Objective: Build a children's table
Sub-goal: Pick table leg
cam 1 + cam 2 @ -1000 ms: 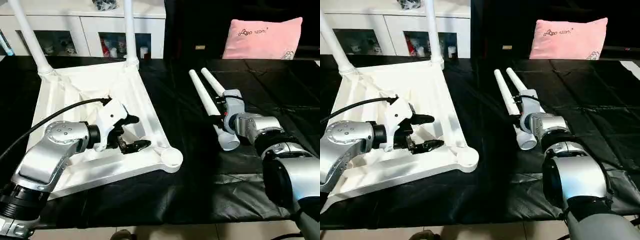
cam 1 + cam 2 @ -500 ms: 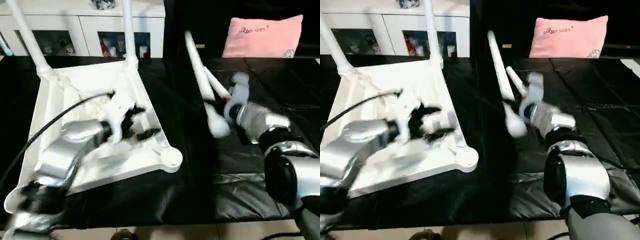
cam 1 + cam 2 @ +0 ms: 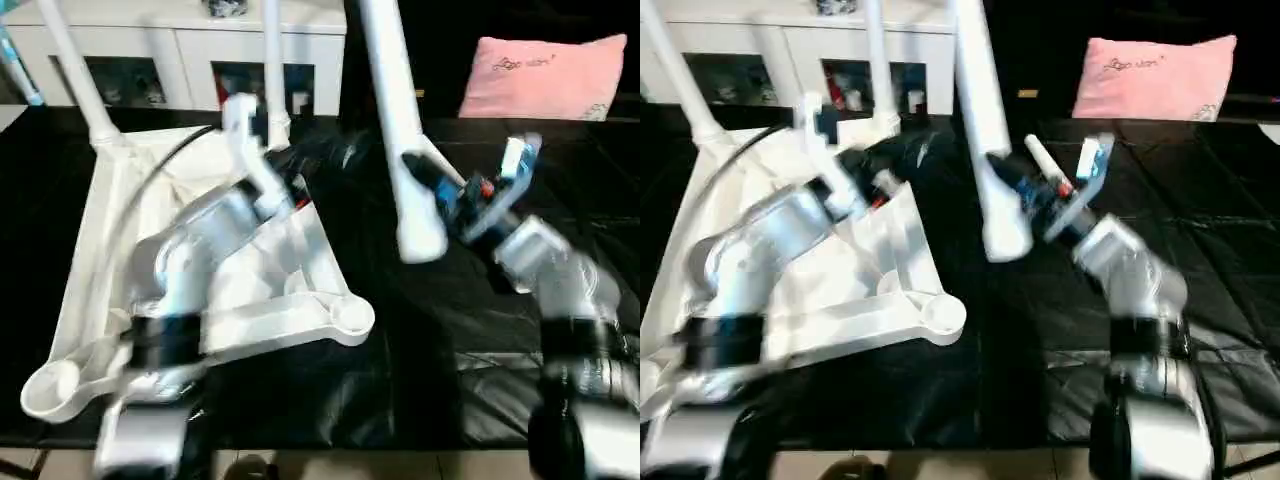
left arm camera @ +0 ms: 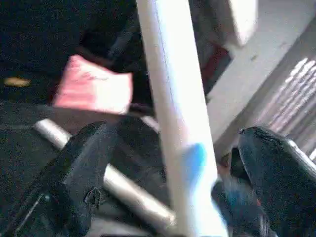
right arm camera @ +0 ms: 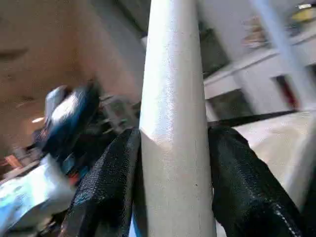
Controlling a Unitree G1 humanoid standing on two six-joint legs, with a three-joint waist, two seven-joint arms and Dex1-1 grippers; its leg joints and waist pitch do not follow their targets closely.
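standing nearly upright in the air, a white tapered leg [image 3: 400,130] is clenched near its wide open end by the right hand [image 3: 440,195], whose black fingers [image 5: 106,182] press on both sides of the tube. holding it low on the shaft keeps the socket end free and pointing down, which i judge is how it must meet a corner hole.

the tabletop [image 3: 200,300] lies upside down on the black counter [image 3: 450,400], ribbed underside up, so its round sockets face upward for the legs. two legs [image 3: 80,80] are already seated in the far corners and rise past the top of the head views. the near right corner socket [image 3: 350,318] and the near left corner socket [image 3: 55,385] are empty; the lifted leg hangs to the right of the tabletop, apart from it and above the counter. the fourth leg [image 3: 1040,160] lies on the counter behind the right hand.

the left hand [image 4: 173,163] is up beside the lifted leg with its fingers [image 4: 81,168] spread wide, open toward the tube but not yet around it. i read this as getting ready to steady or take over the shaft, since one grip so near the end leaves the long top free to sway.

beyond the counter stand a white cabinet [image 3: 150,50] with glass doors and a pink cushion [image 3: 540,75], both well apart from the work.

task roughly half done: two legs in, one in the air, one lying on the counter.
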